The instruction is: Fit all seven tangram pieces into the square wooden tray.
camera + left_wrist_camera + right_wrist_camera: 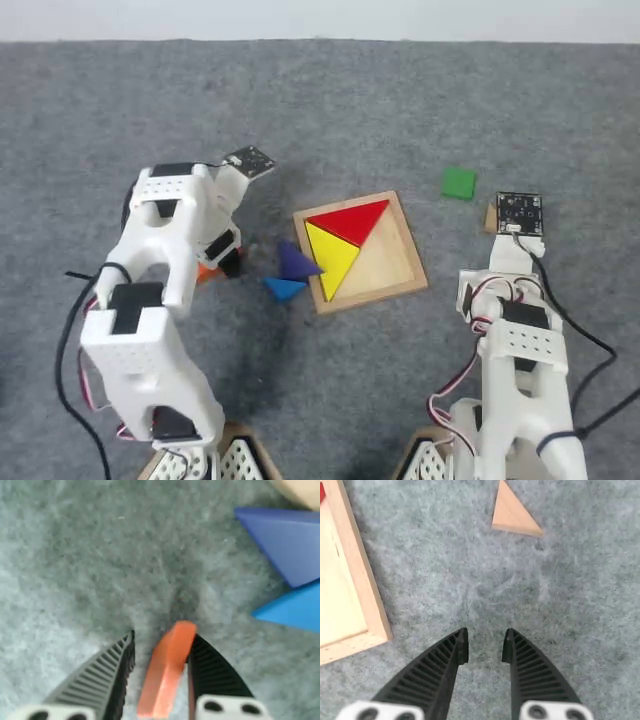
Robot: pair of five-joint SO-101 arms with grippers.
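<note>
The square wooden tray (pixel 404 278) lies mid-table with a red triangle (pixel 352 220) and a yellow triangle (pixel 332 258) inside. Just off its left side rest a purple triangle (pixel 296 260) (pixel 292 542) and a small blue triangle (pixel 284 288) (pixel 295 610). My left gripper (pixel 163 635) (pixel 222 262) is low over the carpet, open around an orange piece (pixel 167 672) (pixel 206 271) that stands on edge against one finger, with a gap to the other. My right gripper (pixel 485 630) is open over bare carpet beside the tray's edge (pixel 362 587). A wooden triangle (pixel 514 515) (pixel 491 216) lies ahead of it.
A green square (pixel 459 183) sits on the grey carpet beyond the tray's right corner. The right half of the tray floor (pixel 390 255) is bare wood. Both arm bases stand at the near edge.
</note>
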